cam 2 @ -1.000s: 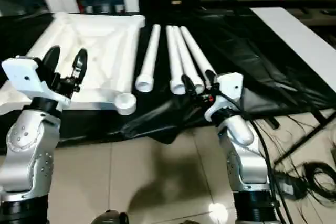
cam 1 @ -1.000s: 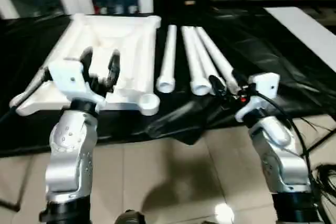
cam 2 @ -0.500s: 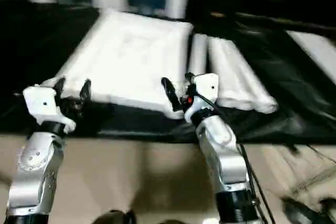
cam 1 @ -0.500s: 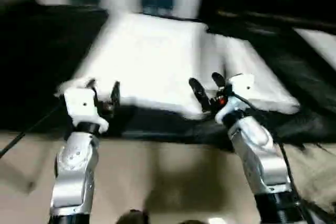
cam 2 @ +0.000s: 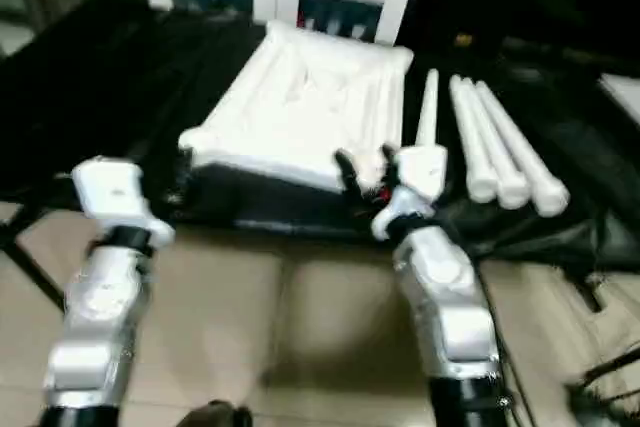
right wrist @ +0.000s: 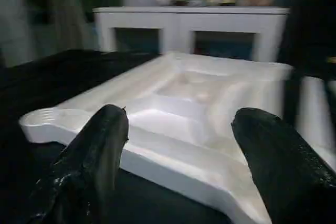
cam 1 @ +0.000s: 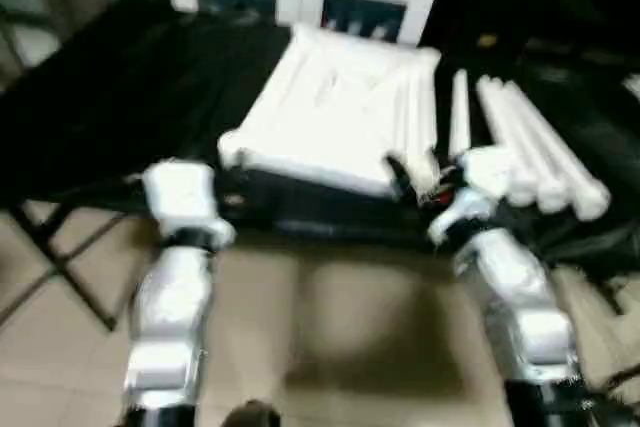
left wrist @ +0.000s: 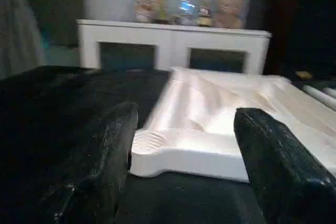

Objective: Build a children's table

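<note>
On my left, the left gripper hangs off the near edge of the black bench, jaws spread and empty, facing the tabletop's near-left corner. The tabletop lies ribbed side up mid-bench, with the right gripper at its near-right corner, jaws spread, holding nothing. Four legs lie side by side just right of the tabletop.

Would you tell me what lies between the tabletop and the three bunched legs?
One separate leg lies on the black cloth between the tabletop and the three bunched legs, seen in the right eye view.
</note>
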Controlling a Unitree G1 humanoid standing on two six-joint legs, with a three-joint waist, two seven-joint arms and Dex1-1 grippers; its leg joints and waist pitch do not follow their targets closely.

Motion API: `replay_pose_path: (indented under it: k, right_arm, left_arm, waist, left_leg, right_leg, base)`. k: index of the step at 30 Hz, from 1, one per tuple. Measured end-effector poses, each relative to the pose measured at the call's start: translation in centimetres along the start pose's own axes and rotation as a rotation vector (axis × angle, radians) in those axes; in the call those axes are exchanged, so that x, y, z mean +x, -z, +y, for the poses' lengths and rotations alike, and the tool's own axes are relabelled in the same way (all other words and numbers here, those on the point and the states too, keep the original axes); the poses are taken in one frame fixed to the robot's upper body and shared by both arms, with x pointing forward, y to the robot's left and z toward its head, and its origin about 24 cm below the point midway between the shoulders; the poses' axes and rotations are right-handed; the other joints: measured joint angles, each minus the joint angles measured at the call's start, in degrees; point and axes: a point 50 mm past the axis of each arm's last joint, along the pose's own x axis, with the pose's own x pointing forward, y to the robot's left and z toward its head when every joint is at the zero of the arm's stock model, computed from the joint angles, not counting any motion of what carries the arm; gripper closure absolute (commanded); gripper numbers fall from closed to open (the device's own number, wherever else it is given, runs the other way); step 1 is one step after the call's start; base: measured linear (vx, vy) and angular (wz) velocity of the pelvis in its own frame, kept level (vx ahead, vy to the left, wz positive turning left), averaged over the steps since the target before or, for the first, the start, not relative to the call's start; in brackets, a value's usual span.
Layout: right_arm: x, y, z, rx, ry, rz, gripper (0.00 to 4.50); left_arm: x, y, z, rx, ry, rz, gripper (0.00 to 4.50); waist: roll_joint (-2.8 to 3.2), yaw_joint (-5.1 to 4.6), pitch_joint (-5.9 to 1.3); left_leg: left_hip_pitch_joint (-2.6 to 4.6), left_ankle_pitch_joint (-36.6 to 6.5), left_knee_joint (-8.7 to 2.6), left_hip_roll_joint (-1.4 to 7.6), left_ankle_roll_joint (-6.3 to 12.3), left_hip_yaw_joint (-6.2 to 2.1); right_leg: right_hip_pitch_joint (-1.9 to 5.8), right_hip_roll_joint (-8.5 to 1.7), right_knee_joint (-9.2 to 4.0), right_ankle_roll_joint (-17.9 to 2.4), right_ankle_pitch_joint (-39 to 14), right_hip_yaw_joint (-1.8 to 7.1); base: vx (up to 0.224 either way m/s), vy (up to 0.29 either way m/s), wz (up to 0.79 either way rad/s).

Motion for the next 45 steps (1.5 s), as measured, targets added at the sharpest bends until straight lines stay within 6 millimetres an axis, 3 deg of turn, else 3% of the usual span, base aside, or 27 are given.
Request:
replay_pose_path:
  k: [1,4,9,13,14,15,16,17,18,19,20,22,24,27,28,29,30,31,33,36,37,39,41,42,43,44,45]
  right_arm:
    - [0.0,0.1,0.0,0.005,0.004,0.003,0.97]
    - [-0.2,0.5,0.1,0.016,0.012,0.017,0.97]
    - [-0.2,0.8,0.2,0.022,0.011,0.05,0.97]
    - [-0.2,0.8,0.5,0.034,-0.001,0.068,0.97]
    - [-0.1,0.9,0.7,0.037,-0.005,0.069,0.97]
    - [-0.2,0.9,0.7,0.04,-0.004,0.07,0.97]
    - [-0.3,1.0,0.6,0.04,0.002,0.071,0.97]
    - [-0.2,0.8,0.5,0.034,0.006,0.069,0.97]
    - [-0.1,0.9,0.6,0.033,0.005,0.071,0.97]
    - [0.0,0.7,0.7,0.03,0.0,0.063,0.97]
    - [0.1,0.6,0.7,0.024,0.003,0.061,0.97]
    - [-0.1,1.0,1.0,0.029,0.0,0.077,0.97]
    - [0.0,0.9,1.0,0.017,0.004,0.074,0.97]
    - [0.3,0.4,1.0,0.0,0.006,0.058,0.97]
    - [0.3,0.4,1.0,-0.001,0.007,0.059,0.97]
    - [0.0,0.6,0.5,-0.01,0.024,0.072,0.97]
    - [-0.3,0.9,0.0,-0.016,0.047,0.089,0.97]
    - [-0.4,0.8,-0.3,-0.021,0.059,0.087,0.97]
    - [-0.3,0.2,-0.6,-0.04,0.068,0.069,0.97]
    - [0.1,-0.3,0.2,-0.034,0.04,0.046,0.97]
    - [0.3,-0.5,0.4,-0.03,0.034,0.037,0.97]
    - [1.0,-1.3,1.2,-0.036,0.0,0.008,0.97]
    - [1.2,-1.9,1.4,-0.044,-0.009,-0.014,0.97]
    - [1.1,-1.8,1.3,-0.049,-0.006,-0.011,0.97]
    - [0.9,-1.7,1.0,-0.054,0.003,-0.004,0.97]
    - [0.8,-1.5,0.8,-0.06,0.01,0.008,0.97]
    - [0.8,-1.3,0.7,-0.06,0.013,0.013,0.97]
  left_arm:
    - [0.0,-0.1,0.2,0.003,-0.004,-0.002,1.18]
    - [0.0,0.3,1.1,0.05,-0.014,0.018,1.18]
    - [0.0,0.3,0.7,0.045,-0.001,0.016,1.18]
    - [0.0,0.2,0.8,0.052,0.008,0.018,1.18]
    - [-0.1,0.2,0.9,0.061,0.021,0.012,1.18]
    - [-0.2,0.1,0.9,0.077,0.032,0.006,1.18]
    - [-0.1,0.0,0.8,0.095,0.042,-0.003,1.18]
    - [-0.2,0.0,0.7,0.081,0.033,-0.001,1.18]
    - [-0.6,0.5,0.7,0.063,0.013,0.024,1.18]
    - [-0.8,0.8,0.6,0.051,0.005,0.046,1.18]
    - [-0.6,0.7,0.5,0.05,0.002,0.042,1.18]
    - [-0.2,0.3,0.8,0.063,-0.002,0.028,1.18]
    - [-0.2,0.2,0.8,0.062,-0.01,0.025,1.18]
    - [-0.2,0.3,0.7,0.044,-0.015,0.028,1.18]
    - [-0.2,0.4,0.7,0.043,-0.024,0.043,1.18]
    - [0.0,0.6,0.6,0.036,-0.024,0.062,1.18]
    - [0.0,0.7,0.1,0.022,-0.007,0.072,1.18]
    - [0.1,0.7,-0.1,0.012,0.001,0.077,1.18]
    - [0.2,0.5,0.2,-0.001,0.001,0.076,1.18]
    - [0.0,0.7,1.0,-0.009,-0.005,0.082,1.18]
    - [0.1,0.6,1.1,-0.011,-0.008,0.076,1.18]
    - [0.0,0.5,1.8,-0.018,-0.027,0.073,1.18]
    - [0.2,0.2,2.2,-0.004,-0.028,0.057,1.18]
    - [0.3,0.0,2.0,-0.008,-0.024,0.049,1.18]
    - [0.5,-0.1,1.7,-0.016,-0.017,0.044,1.18]
    - [0.5,-0.1,1.2,-0.026,-0.001,0.045,1.18]
    - [0.5,0.0,0.8,-0.031,0.013,0.054,1.18]
  waist:
    - [0.63,-1.42,0.63]
    - [0.32,-3.56,1.08]
    - [-0.75,-2.7,1.55]
    - [0.12,-2.01,2.21]
    - [0.2,-1.63,2.42]
    - [-0.1,-1.36,2.49]
    - [-1.27,-0.47,2.31]
    - [-2.34,0.2,2.44]
    - [-1.87,0.96,2.42]
    - [-0.96,1.04,2.63]
    - [0.87,0.33,2.48]
    - [0.68,-1.03,2.43]
    - [0.26,-1.78,1.86]
    - [-1.66,-2.04,0.86]
    - [-2.02,-2.0,0.67]
    - [-2.2,-1.37,0.7]
    - [-2.46,-0.69,0.75]
    - [-2.49,-0.41,0.77]
    - [-1.65,-0.11,0.69]
    - [-1.26,-0.03,1.01]
    - [-1.06,-0.03,1.25]
    - [-0.98,0.3,1.95]
    - [-2.13,0.66,2.59]
    - [-2.62,1.01,2.7]
    - [-2.61,1.06,2.7]
    - [-2.88,1.37,2.76]
    - [-2.96,1.31,2.75]
  left_leg:
    - [-0.06,-0.3,0.09,0.9,0.66,0.08]
    - [0.06,-0.4,-2.26,0.31,0.73,-0.12]
    - [1.19,-0.4,-6.71,0.41,0.73,1.96]
    - [1.45,-0.4,-7.48,2.1,0.72,2.66]
    - [1.21,-0.3,-7.99,2.39,0.65,2.99]
    - [1.1,-0.3,-8.11,2.37,0.64,3.62]
    - [1.33,-0.2,-8.22,2.34,0.42,5.39]
    - [1.58,-0.2,-7.17,2.09,0.22,6.12]
    - [1.72,-0.5,-4.75,1.97,0.22,4.51]
    - [2.89,-0.5,-2.29,2.09,0.37,2.73]
    - [4.51,-0.3,-1.71,2.77,1.84,1.53]
    - [3.23,0.8,-3.02,3.8,1.56,0.86]
    - [2.75,2.4,-4.73,4.77,1.16,0.68]
    - [2.11,4.3,-6.63,4.46,0.14,0.77]
    - [2.14,4.6,-7.31,4.53,0.56,0.46]
    - [0.66,2.3,-3.53,4.08,4.85,1.61]
    - [0.5,1.2,-0.8,3.26,6.71,2.83]
    - [0.83,1.2,-0.5,1.76,6.69,3.32]
    - [2.65,1.2,-5.52,-0.3,6.69,3.96]
    - [2.6,2.6,-6.89,1.35,4.46,3.27]
    - [3.34,2.6,-7.36,2.39,3.22,4.44]
    - [6.29,2.3,-8.47,4.71,1.39,8.72]
    - [8.77,1.6,-9.09,5.32,0.41,11.63]
    - [9.1,1.2,-8.5,5.15,0.05,11.58]
    - [8.62,-1.1,-6.19,5.2,1.54,10.84]
    - [6.92,-2.8,-1.98,3.89,4.52,8.54]
    - [5.41,-2.9,0.67,2.38,4.81,6.61]
  right_leg:
    - [0.21,0.15,-0.12,-0.2,-0.3,-0.69]
    - [-0.18,1.89,-1.66,-2.1,0.0,1.9]
    - [-0.93,1.0,-3.88,-1.6,0.5,2.03]
    - [-0.25,1.04,-5.43,-1.6,0.5,-0.2]
    - [-0.14,1.13,-4.58,-1.7,0.3,-0.38]
    - [0.03,1.14,-2.54,-2.4,-1.0,0.63]
    - [0.08,0.91,-0.88,-2.0,-1.2,2.71]
    - [-1.06,0.62,-0.25,-1.1,-0.8,4.06]
    - [-1.15,0.54,-0.15,-1.1,-0.7,3.59]
    - [-1.04,0.54,-0.29,-1.4,-0.5,2.37]
    - [-0.82,0.88,-0.47,-2.2,0.0,0.66]
    - [-2.5,3.44,0.75,-4.9,-1.3,1.99]
    - [-3.33,5.14,4.45,-4.9,-1.3,2.77]
    - [-2.22,4.05,2.13,-4.3,-1.2,4.86]
    - [-2.61,4.31,2.32,-3.9,-0.9,4.79]
    - [-2.75,4.5,1.79,-4.2,-0.5,4.47]
    - [-2.66,4.64,1.26,-4.4,-0.3,4.63]
    - [-2.66,4.72,0.72,-4.4,0.1,4.65]
    - [-2.89,6.28,-0.54,-4.4,1.2,4.19]
    - [-2.78,7.15,-2.8,-5.3,2.4,1.96]
    - [-2.87,7.69,-3.27,-5.4,2.5,2.25]
    - [-2.04,7.82,-3.22,-6.1,2.0,2.88]
    - [-1.55,6.02,-0.1,-6.1,-0.8,2.53]
    - [-1.6,5.82,0.4,-6.2,-1.2,2.39]
    - [-1.6,6.6,0.28,-6.3,-1.3,2.64]
    - [-1.68,6.77,0.27,-6.6,-1.5,2.87]
    - [-1.61,6.81,0.05,-6.6,-1.5,3.09]
  base:
    - [-0.138,0.102,-0.19]
    - [-0.126,0.057,-0.13]
    - [-0.104,-0.041,-0.06]
    - [-0.083,-0.034,-0.09]
    - [-0.084,-0.001,-0.12]
    - [-0.117,-0.023,0.13]
    - [-0.044,-0.104,0.23]
    - [-0.044,-0.104,0.23]
    - [0.035,-0.091,0.01]
    - [0.0,0.0,0.0]
    - [0.0,0.0,0.0]
    - [0.0,0.0,0.0]
    - [-0.027,-0.044,-0.02]
    - [-0.06,-0.169,-0.12]
    - [-0.063,-0.238,-0.13]
    - [-0.063,-0.238,-0.13]
    - [-0.054,-0.235,-0.12]
    - [-0.036,-0.197,-0.09]
    - [-0.036,-0.173,-0.06]
    - [-0.029,-0.118,-0.08]
    - [-0.007,-0.071,-0.18]
    - [0.006,-0.067,-0.32]
    - [0.054,-0.078,-0.58]
    - [-0.009,-0.104,-0.45]
    - [0.032,-0.085,-0.25]
    - [0.032,-0.085,-0.25]
    - [0.125,-0.056,-0.18]
